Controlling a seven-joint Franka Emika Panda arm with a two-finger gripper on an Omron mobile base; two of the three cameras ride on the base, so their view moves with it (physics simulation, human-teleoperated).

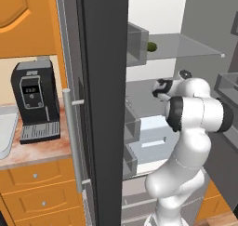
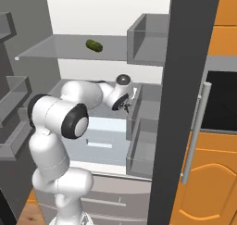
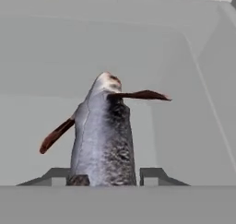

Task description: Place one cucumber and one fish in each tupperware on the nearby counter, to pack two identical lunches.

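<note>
Nearest in the left base view, the dark edge of the open fridge door [image 1: 103, 104] runs from top to bottom and hides much of the interior behind it. A silver door handle [image 1: 69, 141] stands just left of it. Past the door, the white arm bends into the fridge, and the gripper [image 1: 157, 89] sits low under a glass shelf [image 1: 186, 48]. One cucumber [image 1: 151, 46] lies on that shelf, above the hand and apart from it. To the left, a black coffee machine [image 1: 35, 99] stands on the counter [image 1: 37, 150], over orange cabinets, beside the rim of the steel sink [image 1: 7, 127].

From the right base view, the door edge [image 2: 185, 103] blocks the right side. The cucumber [image 2: 94, 45] rests alone on the glass shelf [image 2: 69, 46]. Below it the gripper [image 2: 125, 103] reaches toward a grey bin [image 2: 143, 147] on the inner wall; its jaws are too small here to read.

Seen from the hand view, a grey, speckled fish [image 3: 105, 135] with dark red fins stands between the two finger tips [image 3: 154, 174], filling the gap. The jaws look wide apart around its body, though the contact itself is partly hidden at the bottom edge. Pale grey fridge walls surround it.
</note>
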